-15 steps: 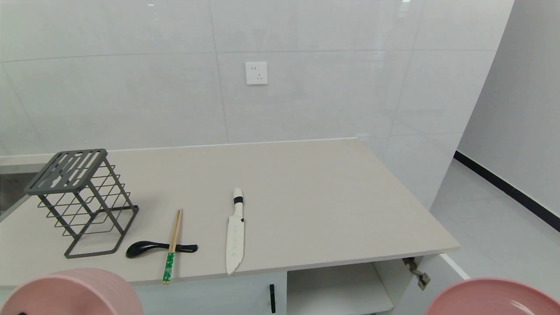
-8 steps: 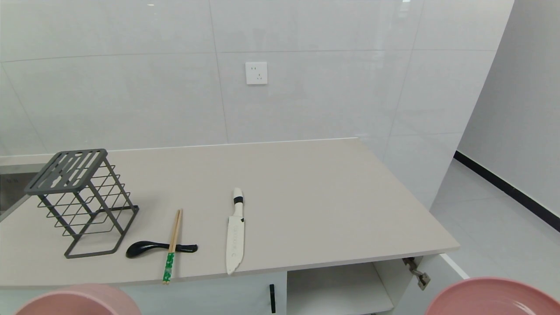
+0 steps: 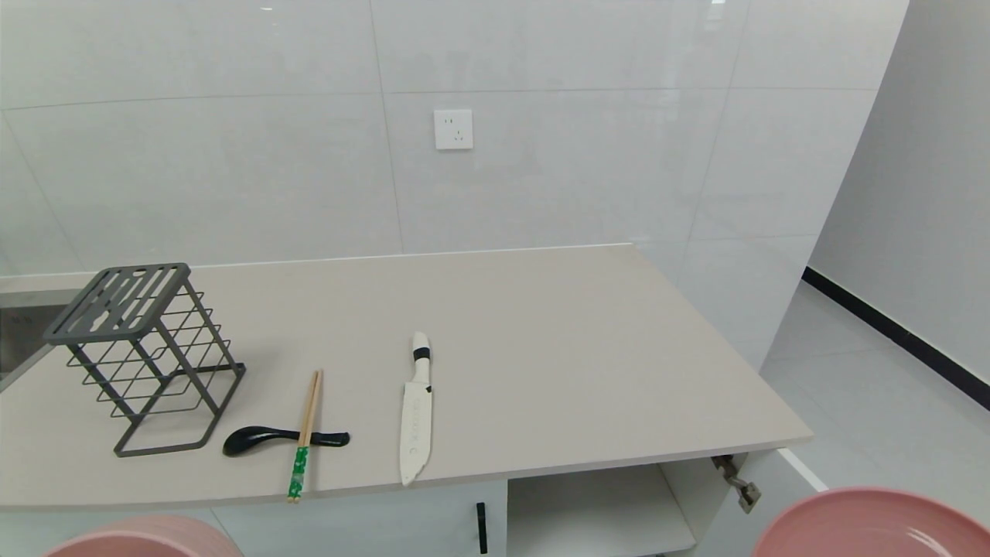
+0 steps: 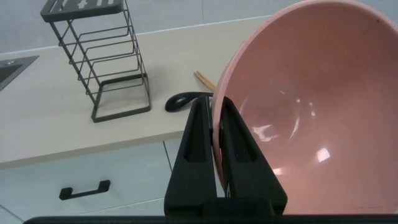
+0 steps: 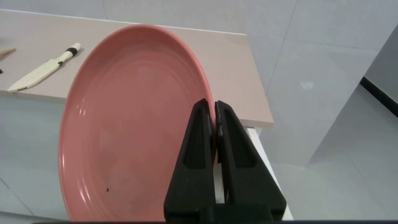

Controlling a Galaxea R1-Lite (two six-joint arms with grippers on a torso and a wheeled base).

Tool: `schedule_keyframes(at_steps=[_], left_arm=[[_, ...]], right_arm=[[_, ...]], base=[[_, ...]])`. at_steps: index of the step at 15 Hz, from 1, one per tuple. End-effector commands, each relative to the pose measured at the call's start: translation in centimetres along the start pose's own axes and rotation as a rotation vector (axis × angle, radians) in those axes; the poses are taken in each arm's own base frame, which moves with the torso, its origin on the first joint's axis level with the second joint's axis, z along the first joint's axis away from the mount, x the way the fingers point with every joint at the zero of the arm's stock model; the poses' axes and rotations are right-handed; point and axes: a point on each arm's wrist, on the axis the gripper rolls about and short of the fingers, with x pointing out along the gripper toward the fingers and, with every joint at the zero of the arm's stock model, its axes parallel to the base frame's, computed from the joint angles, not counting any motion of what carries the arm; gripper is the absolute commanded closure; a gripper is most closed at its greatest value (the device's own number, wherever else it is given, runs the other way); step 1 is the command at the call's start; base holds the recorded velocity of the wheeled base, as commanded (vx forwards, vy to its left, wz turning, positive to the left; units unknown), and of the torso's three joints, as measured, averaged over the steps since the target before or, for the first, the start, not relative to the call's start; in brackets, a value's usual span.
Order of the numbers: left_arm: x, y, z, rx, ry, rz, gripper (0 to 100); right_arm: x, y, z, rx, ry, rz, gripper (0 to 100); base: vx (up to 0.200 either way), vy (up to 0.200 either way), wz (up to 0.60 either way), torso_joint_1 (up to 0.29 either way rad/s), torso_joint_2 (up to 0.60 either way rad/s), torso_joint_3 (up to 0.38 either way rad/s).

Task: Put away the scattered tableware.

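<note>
Two loads held: left gripper point(image 4: 214, 111) clamped on pink bowl point(image 4: 311, 106) rim, right gripper point(image 5: 212, 113) on pink plate point(image 5: 124, 124) rim. Both are in front of the worktop point(image 3: 557, 340). Knife point(image 3: 415, 414), chopsticks point(image 3: 304, 437) and spoon point(image 3: 263, 440) lie near its front edge. Blade print unreadable.

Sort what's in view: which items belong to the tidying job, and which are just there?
Job: pink bowl in the left gripper, pink plate in the right gripper, knife, chopsticks, black spoon, slotted wire rack, open cabinet (likely storage).
Just there: wall socket, sink, cabinet door handle.
</note>
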Motion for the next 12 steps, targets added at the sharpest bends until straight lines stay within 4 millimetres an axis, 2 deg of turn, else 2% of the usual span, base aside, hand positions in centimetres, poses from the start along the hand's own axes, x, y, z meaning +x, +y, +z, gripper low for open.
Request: schedule_keyframes(at_steps=[1, 2, 4, 5, 12], left_arm=[[0.01, 0.0, -0.03, -0.004, 0.004, 0.002, 100], [0.01, 0.01, -0.03, -0.005, 0.004, 0.003, 100], [0.01, 0.0, -0.04, -0.065, 0.005, 0.002, 100], [0.01, 0.0, -0.04, -0.064, 0.005, 0.0, 100], [-0.01, 0.0, 0.0, -0.064, 0.003, -0.001, 100]], right_arm=[[0.03, -0.01, -0.05, -0.007, 0.004, -0.003, 100], [0.03, -0.02, -0.03, -0.008, 0.003, -0.007, 100], [-0.02, -0.46, -0.13, 0.014, 0.024, -0.207, 100], [-0.03, -0.5, -0.2, 0.042, 0.029, -0.23, 100], [-0.05, -0.46, -0.7, 0.092, 0.073, -0.227, 100]], base=[[0.0, 0.0, 0.0, 0.0, 0.0, 0.0], [0.0, 0.0, 0.0, 0.0, 0.0, 0.0], [0.0, 0.0, 0.0, 0.0, 0.0, 0.0], [0.0, 0.0, 0.0, 0.0, 0.0, 0.0], [0.0, 0.0, 0.0, 0.0, 0.0, 0.0]])
